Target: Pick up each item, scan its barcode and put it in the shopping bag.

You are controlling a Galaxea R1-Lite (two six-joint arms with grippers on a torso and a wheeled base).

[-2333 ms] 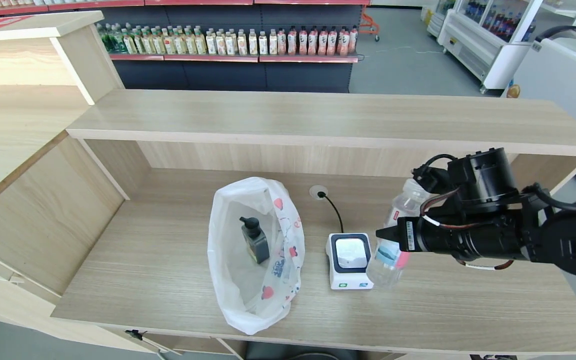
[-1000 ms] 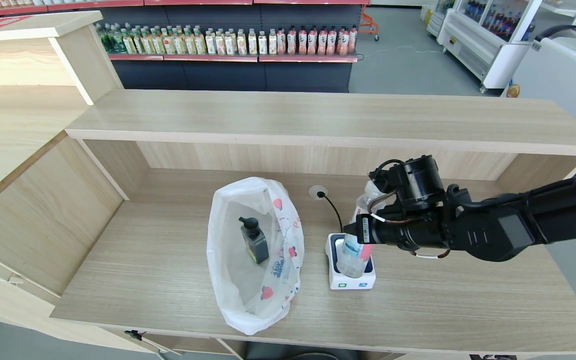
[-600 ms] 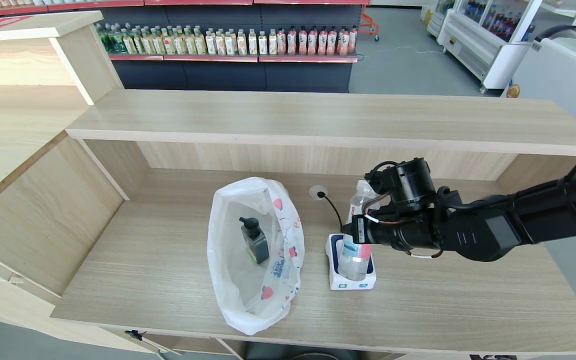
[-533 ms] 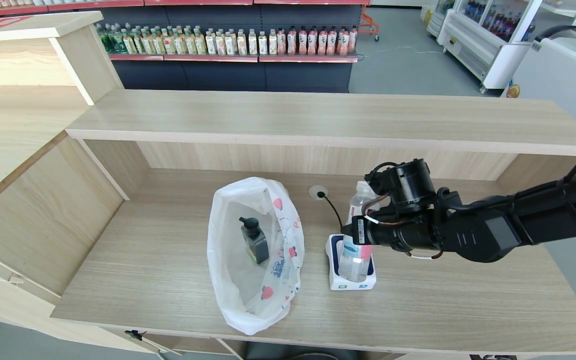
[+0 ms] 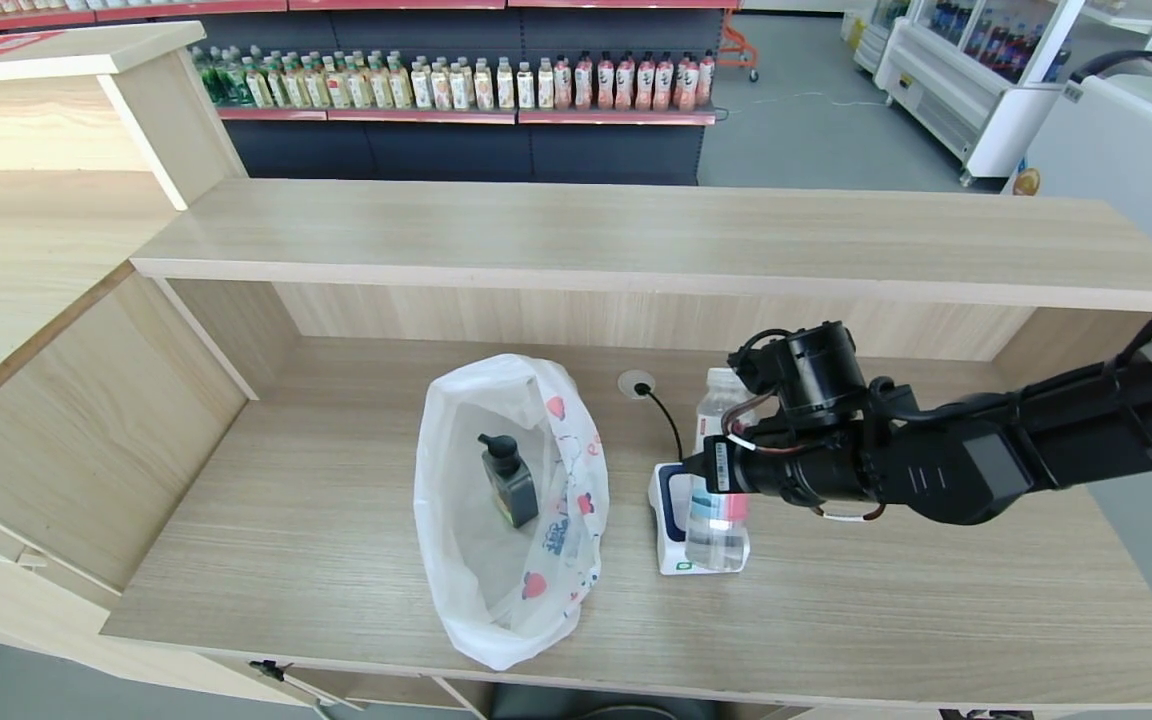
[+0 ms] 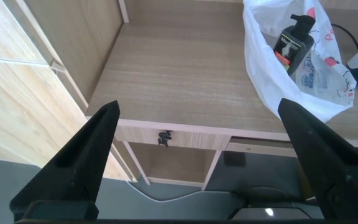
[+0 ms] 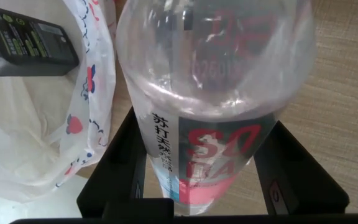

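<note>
R gripper [image 5: 712,468] clamps clear bottle [image 5: 717,525] over scanner [image 5: 670,520], beside shopping bag [image 5: 464,600] w/ pump bottle [image 5: 509,486]; L gripper [image 6: 197,111] spread wide.

In the head view the right pincer [image 5: 708,468] and its wrist cover the middle of the water bottle [image 5: 717,528], which hides most of the scanner [image 5: 665,542] window. In the right wrist view, one end of the water bottle and the pump bottle [image 7: 25,38] in the shopping bag [image 7: 23,143] are cut by the edge
</note>
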